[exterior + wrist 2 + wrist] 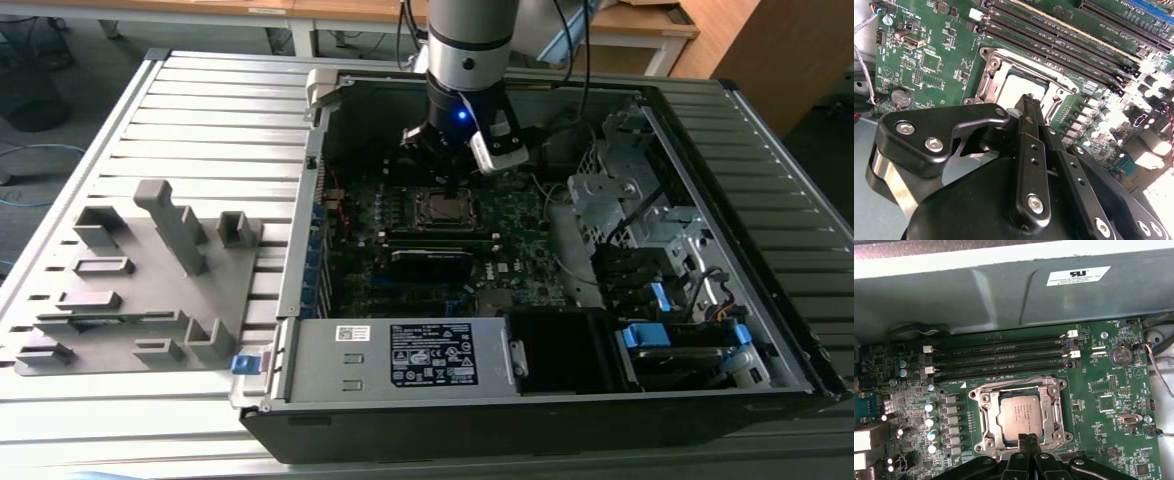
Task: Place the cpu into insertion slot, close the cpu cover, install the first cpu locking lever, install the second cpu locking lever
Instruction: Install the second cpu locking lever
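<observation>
Green motherboard (pixel 1104 405) backdrop — cpu (pixel 1020 412) seated in insertion slot (pixel 985 416), pincer (pixel 1026 439) narrow, fingertips together, empty.

Grey fixture block (pixel 140 275), perhaps plastic.

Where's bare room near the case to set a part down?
The ribbed table is bare beyond the grey fixture block, on the exterior view's left of the case. Inside is crowded: the gripper sits over the cpu, beside the memory slots.
</observation>
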You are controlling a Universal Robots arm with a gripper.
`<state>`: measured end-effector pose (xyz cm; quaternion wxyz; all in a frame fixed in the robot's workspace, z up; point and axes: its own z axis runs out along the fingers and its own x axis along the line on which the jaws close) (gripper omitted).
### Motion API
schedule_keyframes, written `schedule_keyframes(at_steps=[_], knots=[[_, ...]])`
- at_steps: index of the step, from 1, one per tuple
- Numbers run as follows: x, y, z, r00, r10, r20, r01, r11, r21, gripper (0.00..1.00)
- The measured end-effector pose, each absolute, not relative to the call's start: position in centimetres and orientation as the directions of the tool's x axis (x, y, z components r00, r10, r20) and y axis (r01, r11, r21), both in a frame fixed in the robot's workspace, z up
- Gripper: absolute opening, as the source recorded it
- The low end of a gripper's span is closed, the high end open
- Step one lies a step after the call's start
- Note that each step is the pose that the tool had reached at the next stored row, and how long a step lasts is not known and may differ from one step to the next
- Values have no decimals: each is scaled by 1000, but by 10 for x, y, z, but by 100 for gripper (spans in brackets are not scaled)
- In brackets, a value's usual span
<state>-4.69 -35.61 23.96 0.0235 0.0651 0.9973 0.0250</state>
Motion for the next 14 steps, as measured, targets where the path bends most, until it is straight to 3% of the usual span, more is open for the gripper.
schedule_keyframes(at_steps=[14], knots=[[-47, -356, 239, -990, 131, -44, 129, 990, 52, 11]])
